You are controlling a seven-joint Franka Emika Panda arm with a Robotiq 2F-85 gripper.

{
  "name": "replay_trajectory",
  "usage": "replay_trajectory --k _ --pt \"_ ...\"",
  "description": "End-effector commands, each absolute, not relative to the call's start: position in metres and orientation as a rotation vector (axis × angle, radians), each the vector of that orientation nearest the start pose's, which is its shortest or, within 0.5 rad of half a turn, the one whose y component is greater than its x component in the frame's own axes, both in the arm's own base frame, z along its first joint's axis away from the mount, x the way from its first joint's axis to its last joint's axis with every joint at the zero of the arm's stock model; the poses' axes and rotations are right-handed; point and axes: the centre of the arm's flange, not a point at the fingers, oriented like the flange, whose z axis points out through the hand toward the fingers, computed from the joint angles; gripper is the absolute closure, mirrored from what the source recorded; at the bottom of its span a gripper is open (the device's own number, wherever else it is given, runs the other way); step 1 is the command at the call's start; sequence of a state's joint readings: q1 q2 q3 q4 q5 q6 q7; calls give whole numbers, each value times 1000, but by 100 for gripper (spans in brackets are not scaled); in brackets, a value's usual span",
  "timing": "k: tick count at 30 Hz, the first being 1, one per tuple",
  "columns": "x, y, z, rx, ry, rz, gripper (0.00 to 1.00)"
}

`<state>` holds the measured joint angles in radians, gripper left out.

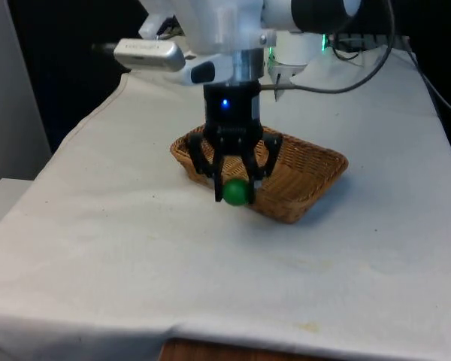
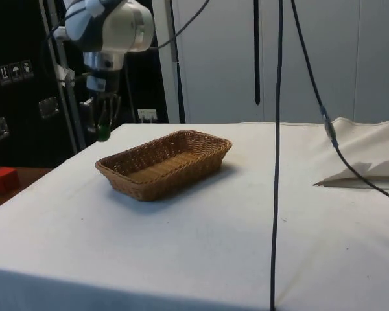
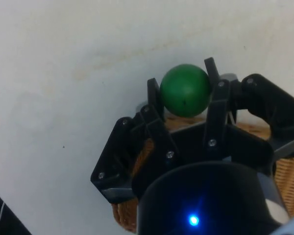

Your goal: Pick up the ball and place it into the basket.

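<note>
A green ball [image 1: 236, 192] [image 2: 103, 134] [image 3: 185, 90] is clamped between my black fingers [image 3: 153, 95], lifted clear above the white cloth. My gripper [image 1: 235, 192] [image 2: 103, 133] [image 3: 184, 93] is shut on it. The brown wicker basket [image 1: 308, 184] [image 2: 162, 162] [image 3: 286, 171] lies flat on the table. In the front view the ball hangs in front of the basket's near rim; the side view puts it off the basket's end, higher than its rim and apart from it.
White cloth [image 1: 120, 248] spreads around the basket on all sides. A red block [image 2: 4, 179] sits off the table in the side view. A black cable [image 2: 277, 149] hangs down in front of the side camera.
</note>
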<state>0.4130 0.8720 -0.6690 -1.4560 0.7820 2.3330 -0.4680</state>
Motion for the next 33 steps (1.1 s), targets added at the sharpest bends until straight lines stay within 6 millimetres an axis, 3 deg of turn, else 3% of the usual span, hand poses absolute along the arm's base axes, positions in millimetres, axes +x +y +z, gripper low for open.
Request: replay_trajectory --k 1,7,8,9,15,33 --pt "731 -69 263 -3072 67 -390 100" --pt "721 -70 281 -3071 66 -388 100" --pt "725 -71 276 -3065 65 -391 100" --pt "717 -71 286 -3071 65 -386 100" --pt "702 -72 301 -3067 58 -374 100" --pt "665 -72 323 -3059 42 -333 100"
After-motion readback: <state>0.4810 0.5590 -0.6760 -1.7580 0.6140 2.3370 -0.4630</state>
